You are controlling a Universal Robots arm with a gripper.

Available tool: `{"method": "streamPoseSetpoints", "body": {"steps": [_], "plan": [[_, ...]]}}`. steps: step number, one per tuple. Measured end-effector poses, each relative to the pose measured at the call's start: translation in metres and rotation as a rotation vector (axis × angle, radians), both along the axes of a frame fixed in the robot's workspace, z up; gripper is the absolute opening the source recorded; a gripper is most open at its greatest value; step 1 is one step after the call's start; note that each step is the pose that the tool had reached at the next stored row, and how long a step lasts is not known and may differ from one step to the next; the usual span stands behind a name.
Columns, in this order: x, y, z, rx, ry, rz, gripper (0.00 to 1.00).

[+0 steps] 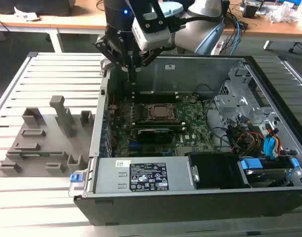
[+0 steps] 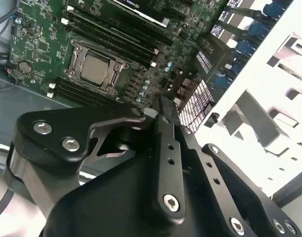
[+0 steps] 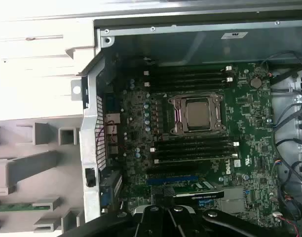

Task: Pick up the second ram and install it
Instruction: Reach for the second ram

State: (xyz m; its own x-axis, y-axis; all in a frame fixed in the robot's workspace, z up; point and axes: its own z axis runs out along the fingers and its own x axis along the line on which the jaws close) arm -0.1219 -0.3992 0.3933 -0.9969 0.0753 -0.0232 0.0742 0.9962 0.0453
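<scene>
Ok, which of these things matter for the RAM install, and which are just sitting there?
Job: second ram in the grey holder tray; gripper over the case; memory slots.
Not involved: CPU socket; graphics card; power supply.

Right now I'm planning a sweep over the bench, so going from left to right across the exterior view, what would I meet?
Grey holder tray → gripper → CPU socket → metal drive cage.
</scene>
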Motion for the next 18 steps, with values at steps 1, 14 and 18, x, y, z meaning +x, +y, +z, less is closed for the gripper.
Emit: {"method": "streamPoseSetpoints", "body": {"steps": [1, 14, 18], "plan": [[-0.002, -0.0001, 0.0, 0.0, -0.0001, 0.0, 0.11], [-0.033, 0.0, -0.0001, 0.0, -0.0001, 0.0, 0.11], [-0.05, 0.0, -0.0001, 0.0, -0.0001, 0.0, 0.11]]}}
